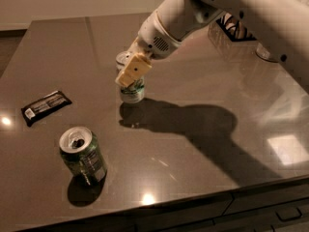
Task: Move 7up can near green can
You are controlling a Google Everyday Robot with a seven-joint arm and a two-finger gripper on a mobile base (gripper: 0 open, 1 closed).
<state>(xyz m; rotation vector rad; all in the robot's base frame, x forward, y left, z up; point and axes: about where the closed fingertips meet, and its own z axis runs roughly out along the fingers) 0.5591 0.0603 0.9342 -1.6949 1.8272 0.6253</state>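
The 7up can point(132, 92), white with green lettering, is upright left of the table's middle. My gripper point(130, 75) comes down from the upper right and is shut on the 7up can's upper part. One tan finger pad point(133, 70) covers the can's front. The can's shadow lies just below it on the table. The green can point(83, 156), dark green with an opened silver top, stands near the front left, well apart from the 7up can and toward the camera.
A black snack bar wrapper point(46, 107) lies at the left. A clear container point(232, 32) and a glass object point(263, 51) stand at the back right, behind my arm. The dark table's front edge point(193, 197) runs above drawers.
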